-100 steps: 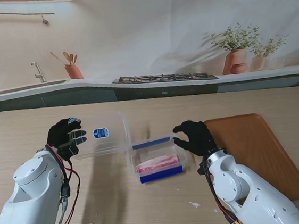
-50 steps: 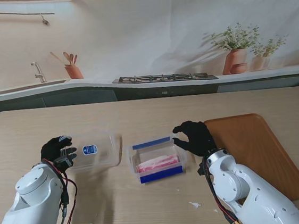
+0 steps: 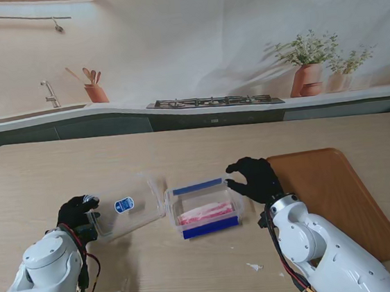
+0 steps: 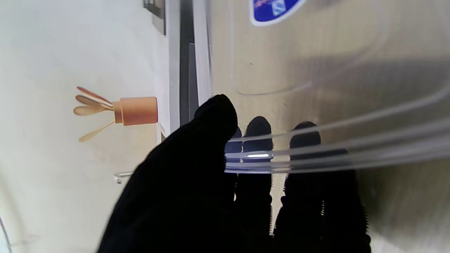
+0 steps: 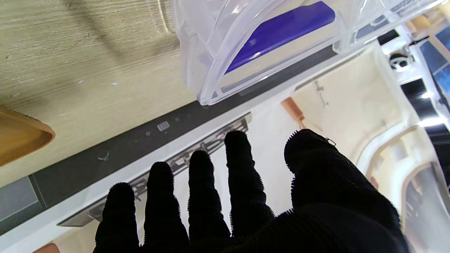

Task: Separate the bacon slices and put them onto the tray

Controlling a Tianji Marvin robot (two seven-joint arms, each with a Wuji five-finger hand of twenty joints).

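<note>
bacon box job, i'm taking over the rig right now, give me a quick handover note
Left hand: opening to release the clear lid at its left edge, low over the table, left of the container.
Right hand: open, fingers spread, beside the right end of the container, holding nothing.
Container is open on the table with the bacon stacked inside. Wooden tray sits to the right, with no bacon on it.
Done: lid off.
Left: finish releasing the lid, then lift the slices out and lay them apart on the tray.
</note>
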